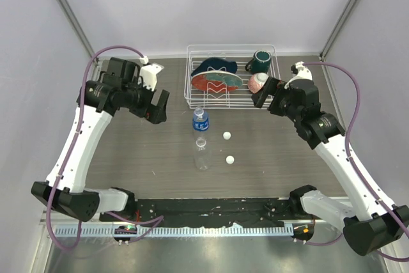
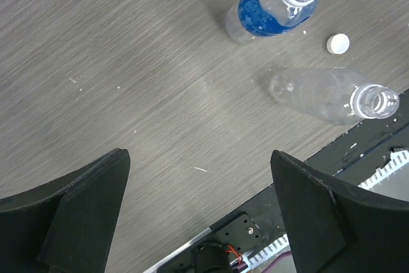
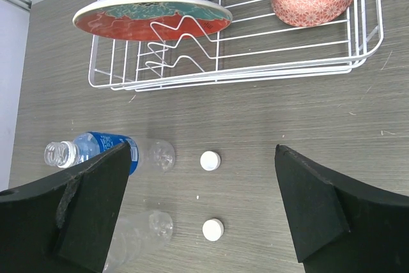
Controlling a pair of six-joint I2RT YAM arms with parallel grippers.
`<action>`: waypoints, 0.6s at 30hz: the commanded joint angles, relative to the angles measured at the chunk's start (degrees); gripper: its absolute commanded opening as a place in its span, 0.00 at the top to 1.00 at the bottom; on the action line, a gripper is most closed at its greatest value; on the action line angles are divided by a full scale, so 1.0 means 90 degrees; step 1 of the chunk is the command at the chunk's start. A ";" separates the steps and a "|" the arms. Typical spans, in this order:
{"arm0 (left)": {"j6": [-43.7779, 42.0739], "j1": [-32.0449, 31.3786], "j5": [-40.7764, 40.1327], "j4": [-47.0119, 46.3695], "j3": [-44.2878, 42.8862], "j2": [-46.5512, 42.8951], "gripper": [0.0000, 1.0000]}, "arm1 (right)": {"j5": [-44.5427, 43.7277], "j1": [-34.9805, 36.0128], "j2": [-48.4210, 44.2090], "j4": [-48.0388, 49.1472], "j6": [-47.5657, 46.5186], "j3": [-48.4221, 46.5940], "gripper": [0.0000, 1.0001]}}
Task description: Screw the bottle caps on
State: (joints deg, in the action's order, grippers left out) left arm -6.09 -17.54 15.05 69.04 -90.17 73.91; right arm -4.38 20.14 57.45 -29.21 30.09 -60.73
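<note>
the left pincer hangs spread over the left of the desk, holding nothing. in the middle stand the two bottles, upright and uncapped: the blue-label bottle farther back, the plain bottle nearer the arms. just to their right lie the two caps, the far cap and the near cap, each apart from its bottle. the right pincer is spread too, empty, up by the rack's right end.

nothing is started yet, i'd say. a good way: let the left arm steady a bottle low on its body, since these light bottles would tip easily, while the right pinches a cap by its rim, sets it level on the neck, then turns. a tilted cap would likely cross-thread or slip off.

both bottles look empty, necks open. the wire rack holds a dark blue dish, a red-and-teal plate propped in front of it, a green mug and a patterned bowl.
</note>
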 commanded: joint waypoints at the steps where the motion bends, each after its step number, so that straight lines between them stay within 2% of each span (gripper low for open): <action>1: -0.0105 -0.0141 0.0465 0.0084 -0.0459 0.0147 0.03 | 0.0048 0.0008 -0.0065 0.0033 -0.0022 -0.0059 0.00; 3: -0.0211 -0.0676 0.0195 0.0112 -0.0760 0.0283 0.08 | -0.0079 0.0018 0.0032 -0.0055 -0.0091 -0.0175 0.00; 4: -0.0241 -0.0958 -0.0145 0.0151 -0.0878 0.0487 0.10 | -0.0108 0.0018 0.0052 -0.0074 -0.0101 -0.0215 0.00; 5: -0.0300 -0.1551 -0.0738 0.0248 -0.1053 0.0624 0.12 | -0.0176 0.0018 0.0071 -0.0133 -0.0120 -0.0244 0.00; 7: -0.0446 -0.2091 -0.1366 0.0240 -0.1414 0.0965 0.14 | -0.0401 0.0008 0.0033 -0.0172 -0.0149 -0.0293 0.00; 8: -0.0524 -0.2558 -0.1611 0.0298 -0.1542 0.1084 0.12 | -0.0527 0.0008 0.0013 -0.0250 -0.0159 -0.0313 0.00; 9: -0.0583 -0.2727 -0.2097 0.0327 -0.1650 0.1191 0.10 | -0.0761 0.0008 -0.0016 -0.0299 -0.0159 -0.0351 0.00; 11: -0.0769 -0.3078 -0.2228 0.0463 -0.2128 0.1590 0.07 | -0.1084 0.0018 -0.0143 -0.0542 -0.0159 -0.0420 0.03; 17: -0.0954 -0.3567 -0.1848 0.0484 -0.3328 0.2820 0.11 | -0.2148 -0.0001 -0.0795 -0.1099 -0.0072 -0.0489 0.32; 18: -0.0955 -0.3607 -0.1780 0.0484 -0.3427 0.2978 0.12 | -0.2256 0.0008 -0.0913 -0.1177 -0.0062 -0.0508 0.40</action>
State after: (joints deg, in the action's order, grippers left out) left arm -12.51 -48.05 -0.36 72.64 -115.35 95.79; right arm -16.45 20.14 54.63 -36.45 29.06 -62.22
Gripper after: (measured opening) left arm 0.898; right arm 0.703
